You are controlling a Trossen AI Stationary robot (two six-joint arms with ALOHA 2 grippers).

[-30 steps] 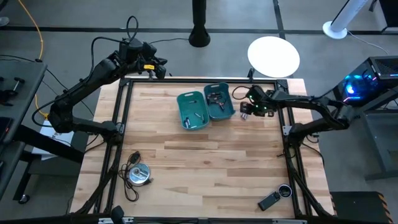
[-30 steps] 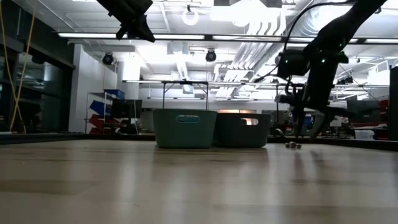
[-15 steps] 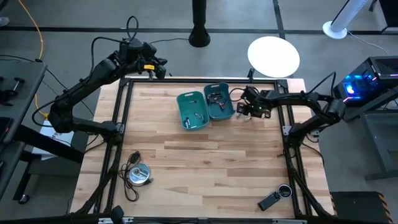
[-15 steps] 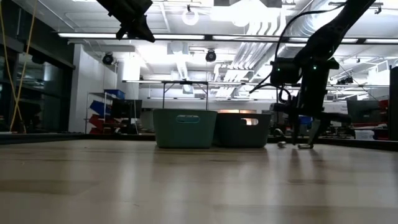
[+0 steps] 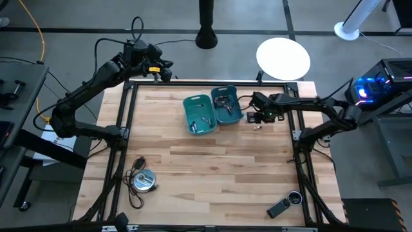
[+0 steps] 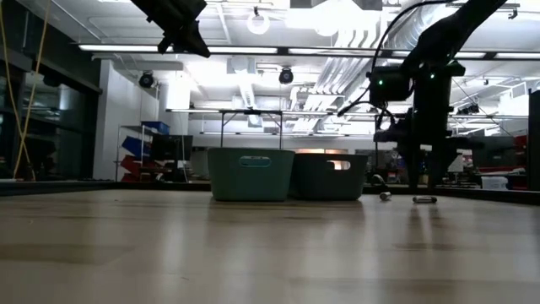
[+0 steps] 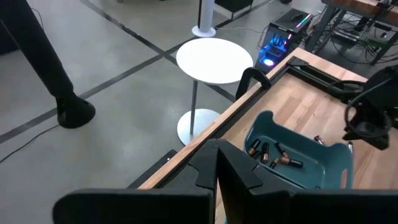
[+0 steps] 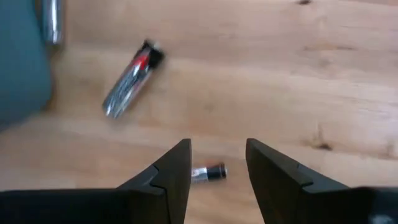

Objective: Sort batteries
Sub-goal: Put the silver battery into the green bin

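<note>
Wooden bench (image 5: 206,161) carried loose batteries (image 8: 132,79) right of the teal bins (image 5: 199,115); right gripper (image 8: 217,163) hovered spread above a small one, left gripper (image 7: 217,180) pressed together at far left.

Two bins (image 5: 212,111) side by side (touching, seemingly), loose batteries (image 5: 257,125) right of them

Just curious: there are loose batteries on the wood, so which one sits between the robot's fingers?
The small battery, lying between the open right fingers. The larger one with red lies farther off.
</note>
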